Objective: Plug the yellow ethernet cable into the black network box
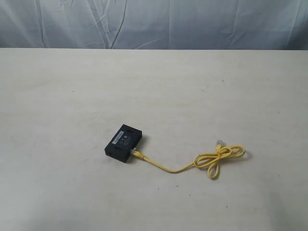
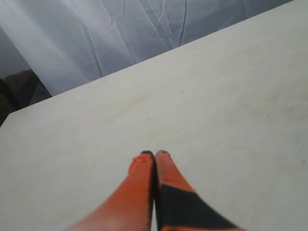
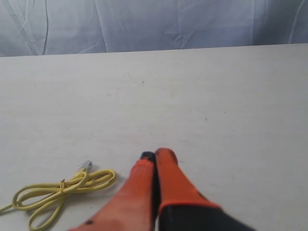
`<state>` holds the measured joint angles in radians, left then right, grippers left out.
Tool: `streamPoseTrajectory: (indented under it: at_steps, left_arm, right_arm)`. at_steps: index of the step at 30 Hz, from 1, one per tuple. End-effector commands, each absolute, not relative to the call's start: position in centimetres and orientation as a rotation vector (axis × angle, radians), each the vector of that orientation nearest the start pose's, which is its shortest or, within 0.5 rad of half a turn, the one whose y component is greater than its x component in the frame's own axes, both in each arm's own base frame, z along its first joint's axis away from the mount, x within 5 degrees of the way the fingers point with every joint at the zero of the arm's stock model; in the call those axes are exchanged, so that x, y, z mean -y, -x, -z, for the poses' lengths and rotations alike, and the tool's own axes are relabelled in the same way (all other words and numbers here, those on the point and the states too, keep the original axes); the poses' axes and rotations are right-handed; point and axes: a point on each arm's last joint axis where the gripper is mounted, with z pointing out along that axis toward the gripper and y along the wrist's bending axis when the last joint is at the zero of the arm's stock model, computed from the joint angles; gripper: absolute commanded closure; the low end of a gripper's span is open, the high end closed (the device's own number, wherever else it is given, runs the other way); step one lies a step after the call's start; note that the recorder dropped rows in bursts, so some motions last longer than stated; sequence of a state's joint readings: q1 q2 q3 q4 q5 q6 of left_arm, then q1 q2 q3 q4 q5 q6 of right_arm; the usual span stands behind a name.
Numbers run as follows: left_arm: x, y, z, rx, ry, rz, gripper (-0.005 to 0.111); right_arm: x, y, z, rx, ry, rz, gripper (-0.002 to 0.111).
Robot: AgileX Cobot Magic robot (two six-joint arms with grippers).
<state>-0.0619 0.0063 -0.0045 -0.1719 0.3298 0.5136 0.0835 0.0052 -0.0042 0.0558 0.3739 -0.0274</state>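
black network box point(image 1: 123, 143) lies diagonal | yellow ethernet cable point(image 1: 171, 170) runs rightward | left fingers point(image 2: 139, 185), right fingers point(image 3: 137, 190) closed, empty

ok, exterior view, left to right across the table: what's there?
black network box → yellow ethernet cable, one end at the box's right side, running right → its bow-like loop. The free clear plug sits within the loop's span, so it is left out of the order.

Matt black plastic box point(image 1: 123, 143), smooth yellow cable point(image 1: 211, 160), seemingly matt pale tabletop point(image 1: 154, 86), creased backdrop cloth point(image 1: 154, 24)
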Motion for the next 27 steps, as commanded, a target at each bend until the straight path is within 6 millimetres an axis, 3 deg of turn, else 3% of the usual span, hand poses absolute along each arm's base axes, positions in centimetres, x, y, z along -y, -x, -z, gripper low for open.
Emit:
streamPoseTrajectory:
  at_steps: [1, 6, 16, 27]
  left_arm:
    - [0.76, -5.39, -18.6, -1.741, -0.405, -0.172, 0.107]
    - [0.78, -5.39, -18.6, -1.747, -0.371, -0.14, 0.107]
    - [0.49, -5.42, -18.63, -1.782, -0.017, 0.098, 0.107]
    - [0.41, -5.43, -18.62, -1.782, -0.017, 0.086, 0.107]
  right_arm:
    - [-0.59, -5.27, -18.07, -1.844, 0.066, -0.089, 0.109]
    - [-0.59, -5.27, -18.07, -1.844, 0.066, -0.089, 0.109]
    - [-0.6, -5.28, -18.08, -1.842, 0.064, -0.091, 0.109]
    - [-0.6, -5.28, -18.08, -1.842, 0.064, -0.091, 0.109]
